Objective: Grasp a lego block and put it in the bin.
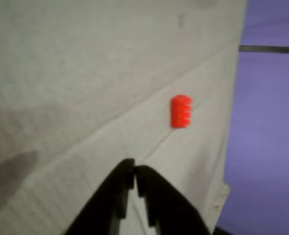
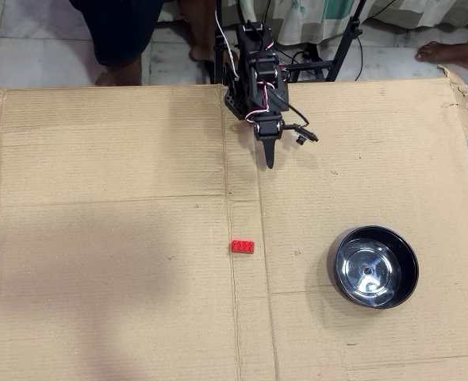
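Red brick (image 2: 243, 246) lies on the cardboard (image 2: 107, 238) near the centre crease in the overhead view, well left of the steel-lined bowl (image 2: 375, 267). Farther off, the gripper (image 2: 269, 162) hangs with jaws nearly together, holding nothing; in the wrist view the brick (image 1: 181, 111) sits beyond its tips (image 1: 134, 174).

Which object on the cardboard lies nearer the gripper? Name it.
The lego block. Small, red and studded, it lies almost straight ahead of the gripper in the overhead view; the bin, a far larger black bowl, sits farther off to the right.
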### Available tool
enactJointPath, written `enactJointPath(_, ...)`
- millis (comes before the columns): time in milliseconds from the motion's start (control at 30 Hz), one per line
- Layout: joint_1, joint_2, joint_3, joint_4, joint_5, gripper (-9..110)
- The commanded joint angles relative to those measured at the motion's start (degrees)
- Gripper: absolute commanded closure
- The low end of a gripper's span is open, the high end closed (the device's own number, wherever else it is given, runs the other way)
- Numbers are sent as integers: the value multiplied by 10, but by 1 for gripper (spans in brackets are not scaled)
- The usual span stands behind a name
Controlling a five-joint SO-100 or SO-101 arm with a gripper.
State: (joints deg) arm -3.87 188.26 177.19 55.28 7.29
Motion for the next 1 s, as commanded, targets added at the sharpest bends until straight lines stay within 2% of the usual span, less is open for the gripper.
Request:
enactJointPath(0, -4, -52, -71, -4, 49, 101)
enactJointPath(300, -8, -326, -321, 4, 234, 101)
enactJointPath(400, -5, -416, -416, 7, 256, 101)
enactJointPath(667, 28, -622, -713, 48, 86, 101)
enactJointPath(833, 31, -728, -855, 49, -87, 101)
enactJointPath(967, 33, -801, -911, 61, -128, 101)
